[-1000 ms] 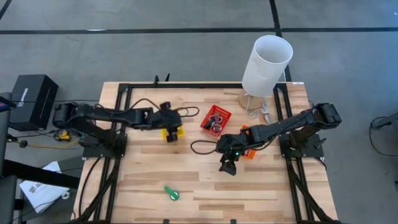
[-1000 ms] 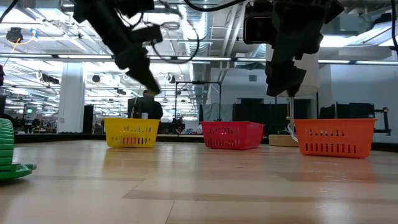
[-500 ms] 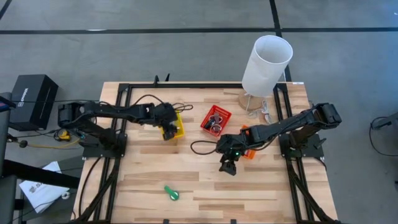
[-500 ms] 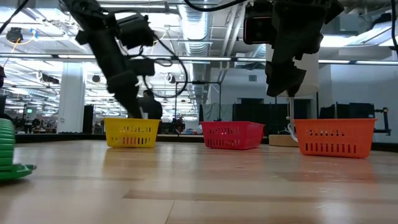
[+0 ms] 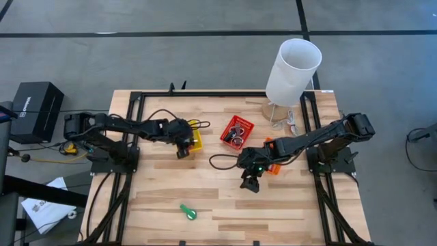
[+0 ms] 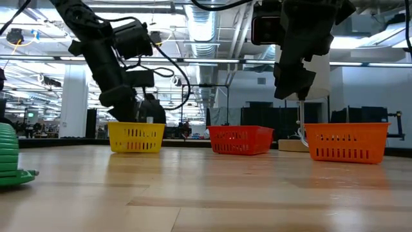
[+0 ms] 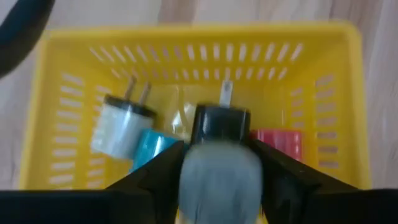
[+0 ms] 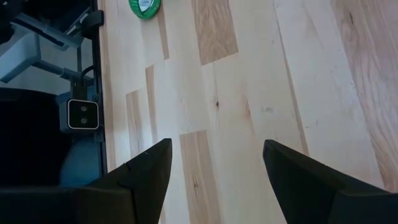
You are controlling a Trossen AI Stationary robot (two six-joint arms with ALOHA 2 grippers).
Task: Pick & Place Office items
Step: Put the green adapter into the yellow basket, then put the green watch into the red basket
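Note:
My left gripper [image 5: 182, 147] stands low over the yellow bin [image 5: 196, 141], shut on a small black and grey charger [image 7: 220, 126] with a metal prong. In the bin [image 7: 56, 112] lie a white two-prong plug [image 7: 118, 129], a teal piece [image 7: 153, 147] and a red piece [image 7: 277, 143]. My right gripper [image 5: 250, 183] hovers open over bare wood near the table's middle. A green item [image 5: 188, 213] lies on the table toward the near edge, also at the low view's left edge [image 6: 8, 158]. My left gripper pinches the charger by its grey end [image 7: 219, 177] between the two fingers, coming from above and pointing down into the yellow bin. The black end with the prong [image 7: 227, 94] sticks out beyond the fingertips. Whether it touches the bin floor I cannot tell.
A red bin [image 5: 237, 131] with key rings sits at the table's middle far side. An orange bin [image 5: 273, 166] is partly under my right arm. A tall white cylinder [image 5: 292, 70] stands at the far right corner. Open wood lies along the near half.
My left gripper has come down from above the yellow bin to its rim, with the arm folding back toward the table's left. My right arm has kept still.

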